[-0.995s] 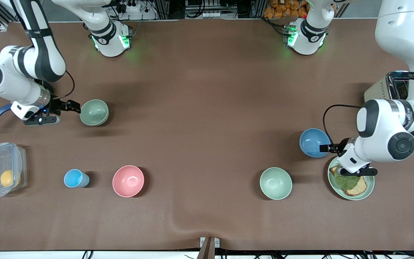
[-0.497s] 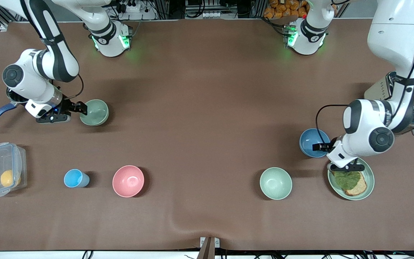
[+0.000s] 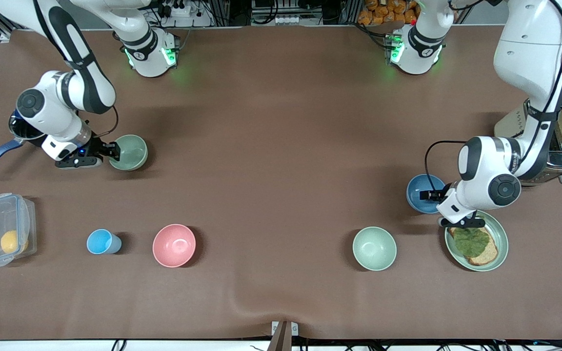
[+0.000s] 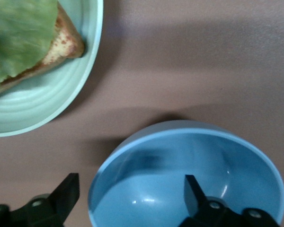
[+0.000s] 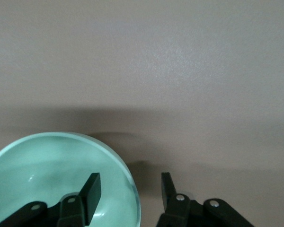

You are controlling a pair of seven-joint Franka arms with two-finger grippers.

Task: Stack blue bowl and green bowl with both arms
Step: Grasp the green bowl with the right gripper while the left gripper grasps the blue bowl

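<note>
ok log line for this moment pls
left gripper: open, fingers astride blue bowl rim | right gripper: open, fingers astride green bowl rim | neither bowl lifted

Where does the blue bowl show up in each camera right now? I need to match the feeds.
Front view: the blue bowl sits toward the left arm's end of the table, the left gripper at its rim.
Left wrist view: the blue bowl fills the lower part, one finger inside it, one outside.
Right wrist view: not in it.
Shared landmark: the green plate with bread beside the bowl, also in the left wrist view.
</note>
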